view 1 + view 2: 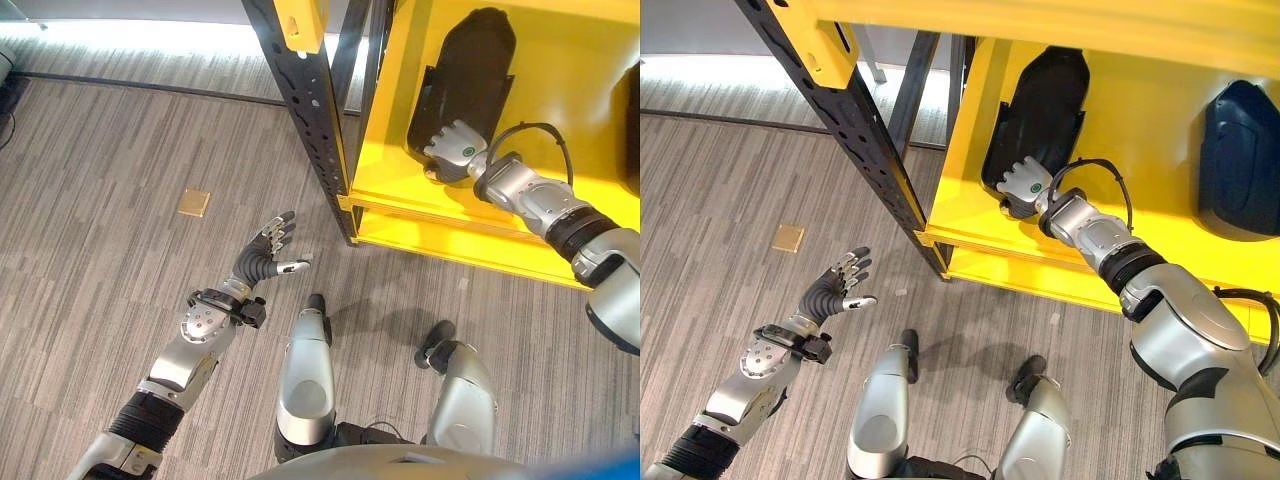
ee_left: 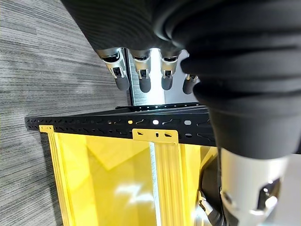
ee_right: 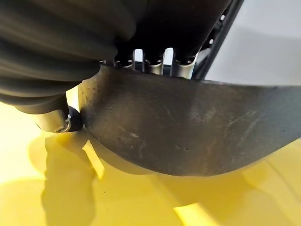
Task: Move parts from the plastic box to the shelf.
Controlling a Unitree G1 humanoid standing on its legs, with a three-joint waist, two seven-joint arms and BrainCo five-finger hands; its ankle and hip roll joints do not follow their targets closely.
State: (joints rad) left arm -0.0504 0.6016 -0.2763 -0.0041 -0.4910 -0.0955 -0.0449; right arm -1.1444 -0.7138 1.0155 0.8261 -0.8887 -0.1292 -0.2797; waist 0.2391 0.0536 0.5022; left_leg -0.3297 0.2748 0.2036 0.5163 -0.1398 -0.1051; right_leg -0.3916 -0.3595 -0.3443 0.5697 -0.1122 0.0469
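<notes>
While we look down past our arms, these lines run from the largest thing to the smallest.

Floor point(image 1: 120, 150): grey striped planks; we see them spread under the rack and our left arm.

Shelf point(image 1: 970, 215): a yellow tray on a black perforated upright point(image 1: 315, 110); its far end is cut off at the edge of both eye views, so we cannot tell how far it runs.

Black part point(image 1: 470, 70): a long dark moulded piece lying on the yellow shelf, its near end covered by our right hand; in the right wrist view it shows as a curved scuffed edge point(image 3: 188, 127).

Second dark part point(image 1: 1240, 160): lies on the same shelf well apart from the first, cut by the frame edge.

Right hand point(image 1: 1022, 185): at the near end of the black part, fingers curled over its edge and thumb beneath, gripping it; the fingertips are hidden behind the part.

Left hand point(image 1: 268, 250): held over the floor, fingers point(image 2: 121, 80) spread and straight, holding nothing.

Tan square point(image 1: 194, 202): a small flat plate on the floor; we cannot make out what it is.
</notes>
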